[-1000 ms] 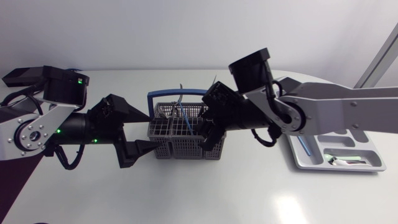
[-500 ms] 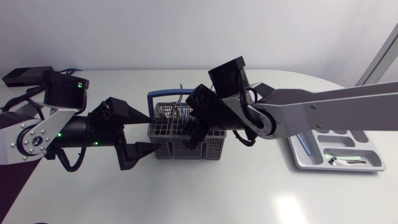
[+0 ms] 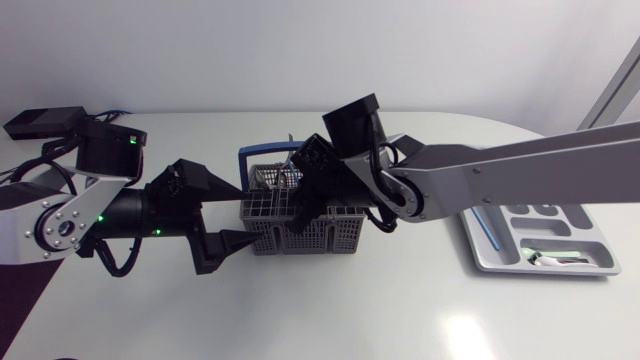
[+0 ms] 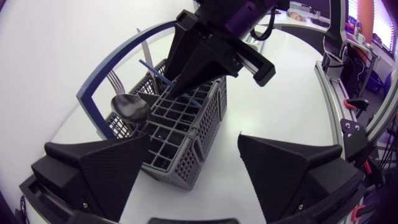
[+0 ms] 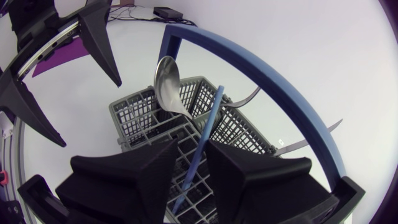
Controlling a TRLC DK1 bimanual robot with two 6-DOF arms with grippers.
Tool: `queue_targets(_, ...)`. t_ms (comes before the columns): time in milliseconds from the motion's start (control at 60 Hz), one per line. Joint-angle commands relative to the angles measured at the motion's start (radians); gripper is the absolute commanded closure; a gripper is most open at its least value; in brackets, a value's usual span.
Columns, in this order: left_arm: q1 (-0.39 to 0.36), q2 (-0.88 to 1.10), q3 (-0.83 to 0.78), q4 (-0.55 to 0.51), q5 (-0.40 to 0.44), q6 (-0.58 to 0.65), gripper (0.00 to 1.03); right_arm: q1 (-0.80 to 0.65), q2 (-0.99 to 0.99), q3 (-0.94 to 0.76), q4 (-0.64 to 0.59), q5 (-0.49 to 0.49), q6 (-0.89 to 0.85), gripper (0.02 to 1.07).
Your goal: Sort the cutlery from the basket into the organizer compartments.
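Straddling blue handle [image 5: 206,124] in basket [image 5: 130,121] with my right gripper [image 5: 191,150], jaws narrowly apart, not clamped; next: pinch, lift straight. Left gripper [image 4: 194,143] wide.

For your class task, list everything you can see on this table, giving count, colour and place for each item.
grey plastic cutlery basket with blue arched handle: one, table centre.
silver metal spoon: one, upright in the basket.
thin blue utensil handle: one, in the basket, between the right gripper's fingers.
silver fork: one, in the basket.
grey organizer tray: one, table's right side, holding a blue piece.
white table: one, under everything.
left gripper: one, black, open, fingers flanking the basket's end.
right gripper: one, black, open, over the basket.
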State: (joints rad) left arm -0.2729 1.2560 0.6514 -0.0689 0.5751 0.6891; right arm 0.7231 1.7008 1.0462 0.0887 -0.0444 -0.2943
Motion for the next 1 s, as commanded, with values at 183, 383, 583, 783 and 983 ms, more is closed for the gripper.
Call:
queue_targets(183,-0.005,0.019,-0.024,0.009,0.014,-0.011,0.06,0.021,-0.001,-0.028,0.048,0.046,0.044,1.01)
queue_targets(383,-0.006,0.019,-0.022,0.014,0.014,-0.019,0.06,0.035,-0.078,-0.103,0.077,0.064,0.043,1.01)
queue_targets(583,-0.025,0.02,-0.033,0.029,0.014,-0.034,0.06,0.047,-0.162,-0.176,0.16,0.06,0.035,1.01)
queue_targets(783,-0.043,0.029,-0.036,0.035,0.014,-0.037,0.06,0.058,-0.225,-0.201,0.198,0.054,0.029,1.01)
queue_targets(983,-0.052,0.036,-0.033,0.037,0.014,-0.042,0.06,0.064,-0.308,-0.203,0.19,0.049,0.02,1.01)
